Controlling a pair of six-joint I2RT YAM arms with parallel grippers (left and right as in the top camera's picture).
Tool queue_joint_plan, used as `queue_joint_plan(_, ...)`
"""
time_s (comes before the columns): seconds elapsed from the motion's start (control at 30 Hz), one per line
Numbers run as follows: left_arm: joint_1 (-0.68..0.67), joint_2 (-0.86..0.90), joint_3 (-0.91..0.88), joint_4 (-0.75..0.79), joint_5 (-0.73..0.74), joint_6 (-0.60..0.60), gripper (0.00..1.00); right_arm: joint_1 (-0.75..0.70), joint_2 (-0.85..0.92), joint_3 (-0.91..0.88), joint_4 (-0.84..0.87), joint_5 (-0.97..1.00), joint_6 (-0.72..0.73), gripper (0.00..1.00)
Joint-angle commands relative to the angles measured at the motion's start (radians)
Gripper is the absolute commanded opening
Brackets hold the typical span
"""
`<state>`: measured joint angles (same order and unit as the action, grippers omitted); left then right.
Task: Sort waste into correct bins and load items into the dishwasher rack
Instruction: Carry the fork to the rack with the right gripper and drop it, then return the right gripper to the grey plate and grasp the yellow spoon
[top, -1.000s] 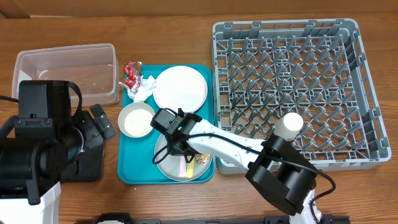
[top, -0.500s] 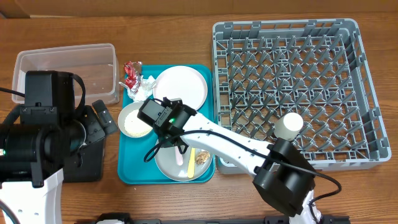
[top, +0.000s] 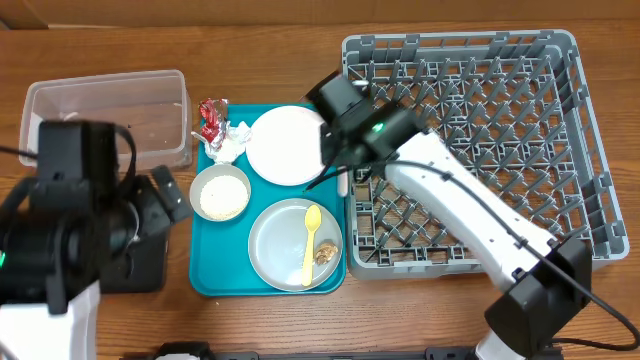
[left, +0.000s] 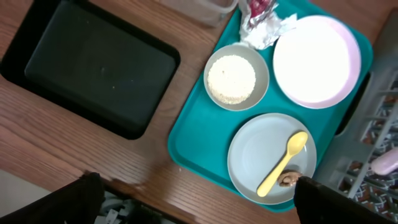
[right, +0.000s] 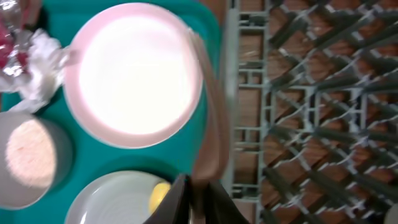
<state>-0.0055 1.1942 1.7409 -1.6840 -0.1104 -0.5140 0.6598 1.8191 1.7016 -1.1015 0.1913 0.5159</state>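
Note:
My right gripper (top: 338, 165) is shut on the white fork (right: 202, 93) and holds it over the seam between the teal tray (top: 215, 280) and the grey dishwasher rack (top: 470, 150). In the right wrist view the fingers (right: 198, 193) pinch the blurred fork. On the tray are the pinkish plate (top: 290, 145), a grey plate (top: 280, 245) with the cream spoon (top: 310, 245) and a brown morsel (top: 326, 254), a bowl of rice (top: 220, 192), the red-and-silver wrapper (top: 210, 118) and the white napkin (top: 230, 140). My left gripper (left: 199, 211) is open and empty above the table's left side.
The clear tub (top: 105, 115) stands at the back left. The black tray (left: 87, 65) lies in front of it, largely under my left arm in the overhead view. The rack fills the right half of the table. The white cup is in the rack, hidden by my right arm in the overhead view.
My right gripper has lifted the fork off the grey plate and carried it back and right to the rack's left edge. The spoon and morsel stay on the plate.

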Motion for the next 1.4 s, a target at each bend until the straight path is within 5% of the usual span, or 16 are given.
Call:
queue_joint_plan(0.0,0.005,-0.138,0.011,-0.005,-0.048,0.019,1.00,-0.051,-0.010,0.005,0.000,0.010,-0.080,0.08)
queue_joint_plan(0.37,0.005,-0.367,0.010,-0.003,-0.140,0.016,1.00,-0.111,-0.008,-0.106,0.076,-0.012,-0.177,0.12)
queue_joint_plan(0.53,0.005,-0.371,0.010,-0.005,-0.140,0.016,1.00,-0.111,-0.008,-0.158,0.105,-0.014,-0.177,0.28)
queue_joint_plan(0.73,0.005,-0.372,0.010,-0.005,-0.140,0.016,1.00,-0.104,-0.052,-0.115,0.060,-0.128,-0.167,0.36)
queue_joint_plan(0.97,0.005,-0.372,0.010,-0.005,-0.140,0.016,1.00,0.005,-0.115,-0.110,-0.003,-0.231,0.014,0.40)
queue_joint_plan(1.37,0.005,-0.372,0.010,-0.005,-0.140,0.016,1.00,0.203,0.008,-0.263,0.089,-0.137,0.345,0.39)
